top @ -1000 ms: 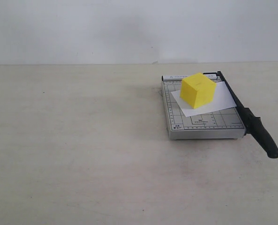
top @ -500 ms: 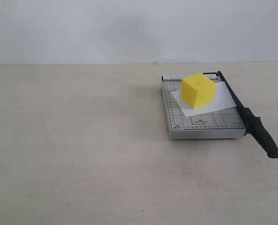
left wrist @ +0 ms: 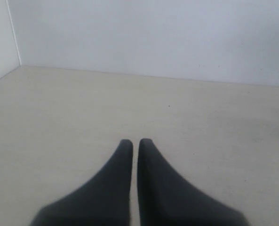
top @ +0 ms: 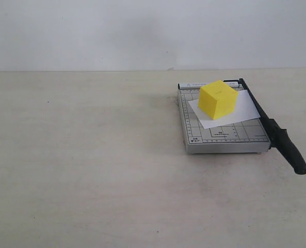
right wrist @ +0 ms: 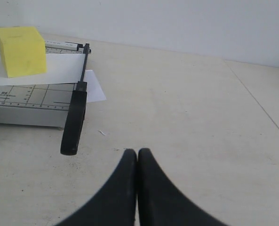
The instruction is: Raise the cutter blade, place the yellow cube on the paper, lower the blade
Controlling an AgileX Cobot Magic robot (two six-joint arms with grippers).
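Note:
The yellow cube [top: 218,99] sits on the white paper [top: 243,109], which lies on the grey gridded trimmer base [top: 222,138]. The black cutter blade [top: 270,127] lies flat along the base's right edge, its thick handle [top: 291,151] reaching past the front. In the right wrist view the cube [right wrist: 21,51], paper [right wrist: 64,69] and blade handle [right wrist: 74,123] lie well ahead of my right gripper [right wrist: 137,151], which is shut on nothing. My left gripper [left wrist: 132,141] is shut too, over bare table, with no task object in its view. Neither gripper shows in the exterior view.
The pale tabletop [top: 91,155] stretches left of and in front of the trimmer. A white wall [top: 142,31] backs the table. A table edge or seam [right wrist: 257,101] runs off beside my right gripper.

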